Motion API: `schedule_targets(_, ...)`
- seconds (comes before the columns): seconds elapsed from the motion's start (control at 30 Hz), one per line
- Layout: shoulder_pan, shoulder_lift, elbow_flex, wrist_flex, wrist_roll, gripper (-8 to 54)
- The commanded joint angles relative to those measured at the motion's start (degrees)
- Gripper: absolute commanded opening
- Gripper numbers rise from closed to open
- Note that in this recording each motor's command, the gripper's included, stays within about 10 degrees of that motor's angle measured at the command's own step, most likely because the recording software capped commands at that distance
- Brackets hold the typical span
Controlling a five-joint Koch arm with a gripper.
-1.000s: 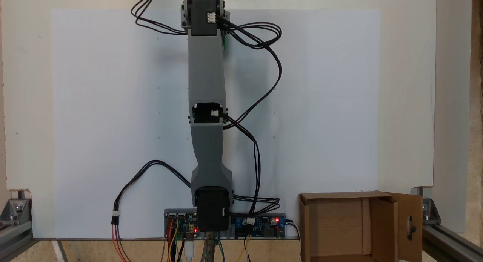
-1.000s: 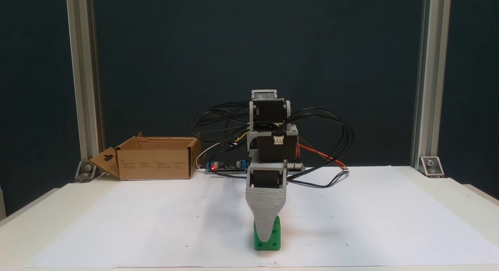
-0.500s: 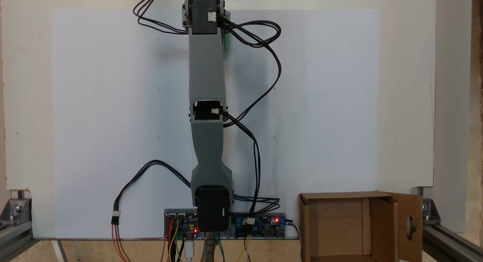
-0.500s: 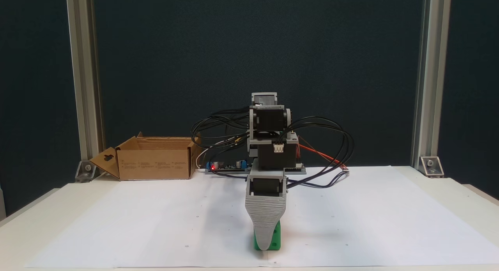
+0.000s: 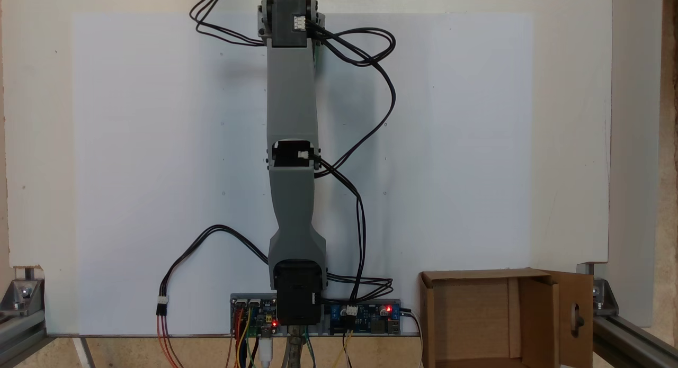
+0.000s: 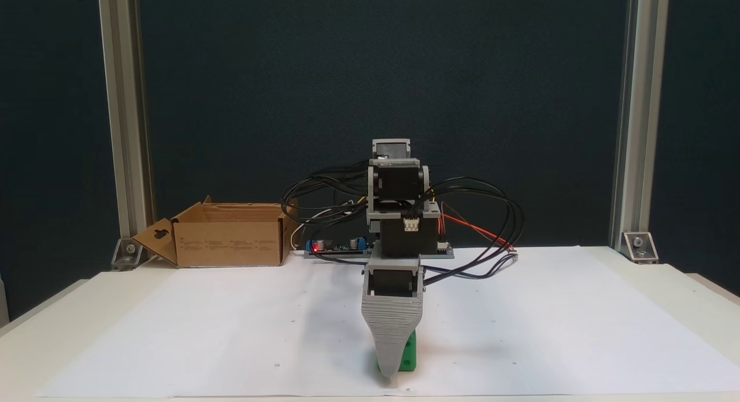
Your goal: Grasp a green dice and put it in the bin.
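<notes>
Green plastic dice (image 6: 408, 356) sits near the white paper sheet's (image 6: 231, 321) front edge, behind the grey ribbed gripper (image 6: 392, 374); jaw state unreadable. Closing off-centre could nudge it; brown cardboard bin (image 6: 228, 243) stands well apart.

Even diffuse light is washing both fixed views, no glare. My arm (image 5: 291, 119) is casting a soft shadow right across the white paper (image 5: 450, 145). The dark backdrop (image 6: 370, 72) is staying dim. Focus is holding sharp, edges undistorted.
</notes>
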Motion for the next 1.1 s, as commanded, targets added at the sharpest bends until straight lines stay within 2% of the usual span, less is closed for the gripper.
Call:
schedule_targets(0.0,0.62,0.97,-3.96,-0.18,0.53,44.4)
schedule_targets(1.07,1.23,0.26,-3.96,-0.09,0.44,41.4)
